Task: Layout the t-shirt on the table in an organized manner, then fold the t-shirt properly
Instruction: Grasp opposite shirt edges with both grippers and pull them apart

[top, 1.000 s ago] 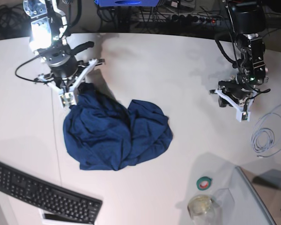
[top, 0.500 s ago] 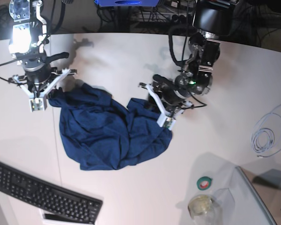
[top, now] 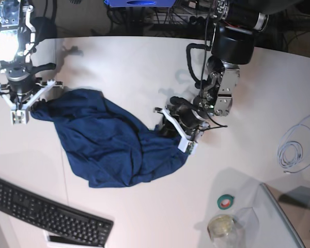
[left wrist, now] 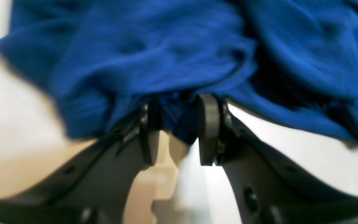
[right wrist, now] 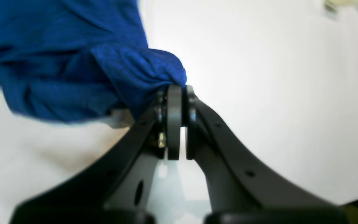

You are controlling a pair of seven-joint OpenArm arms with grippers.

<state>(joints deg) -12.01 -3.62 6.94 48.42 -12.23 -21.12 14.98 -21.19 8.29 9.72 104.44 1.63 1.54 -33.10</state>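
While the t-shirt [top: 111, 144] lies in a crumpled blue heap on the white desk [top: 124, 62], both arms are at it. It sits left of the middle in the base view and stretches from the upper left down to the lower right.

At the upper left of that view, the right gripper [top: 21, 107] has its jaws pressed together on a bunched corner of the cloth [right wrist: 141, 71]. The wrist view shows the fabric squeezed right at the tips.

At the middle of the frame, the left gripper [top: 180, 133] is at the other end of the heap. Its jaws stand a little apart with a fold of blue cloth [left wrist: 179, 118] between them. The wrist picture is blurry, so I cannot tell if that fold is really pinched.

So the long way of the cloth runs between the two grippers, one at each end. I think pulling them farther apart would spread it flat.

Open desk lies above the shirt and to its right. A black keyboard [top: 46, 212] sits near its lower left. A roll of tape [top: 226, 201], a jar [top: 221, 227] and a coiled cable [top: 294, 150] sit well off to the right.
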